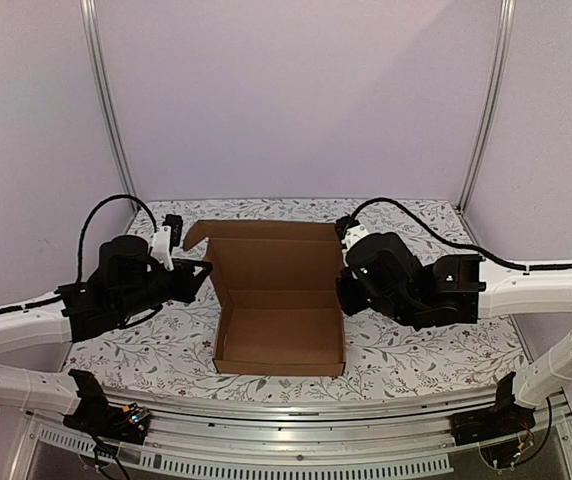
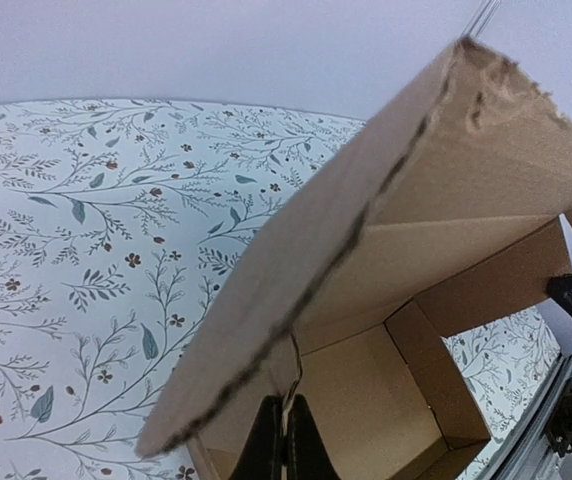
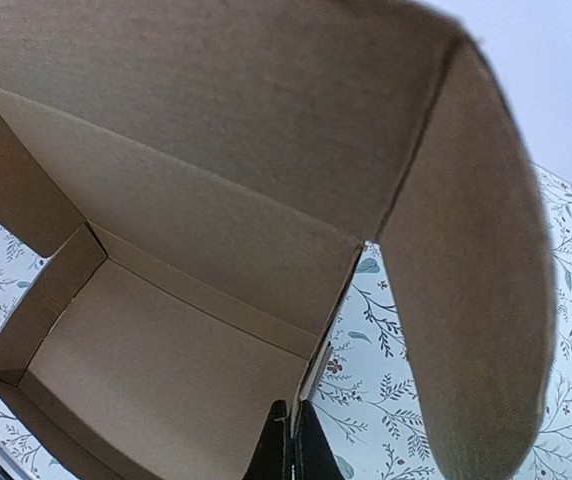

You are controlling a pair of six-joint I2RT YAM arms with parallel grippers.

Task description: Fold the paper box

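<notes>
The paper box (image 1: 281, 335) is a shallow brown cardboard tray standing in the middle of the table, its lid (image 1: 271, 262) upright at the back with a small flap at each top corner. My left gripper (image 1: 206, 272) is at the box's left wall and is shut on the wall's top edge (image 2: 301, 375), as the left wrist view shows with the fingers (image 2: 286, 435) pinched together. My right gripper (image 1: 344, 285) is shut on the right wall (image 3: 316, 370), fingers (image 3: 292, 445) pressed on the cardboard. The inside of the box (image 3: 156, 380) holds nothing.
The table wears a white cloth with a leaf and flower print (image 1: 416, 350). A metal rail (image 1: 296, 440) runs along the near edge. Two slanted metal posts (image 1: 106, 100) stand at the back corners before plain walls.
</notes>
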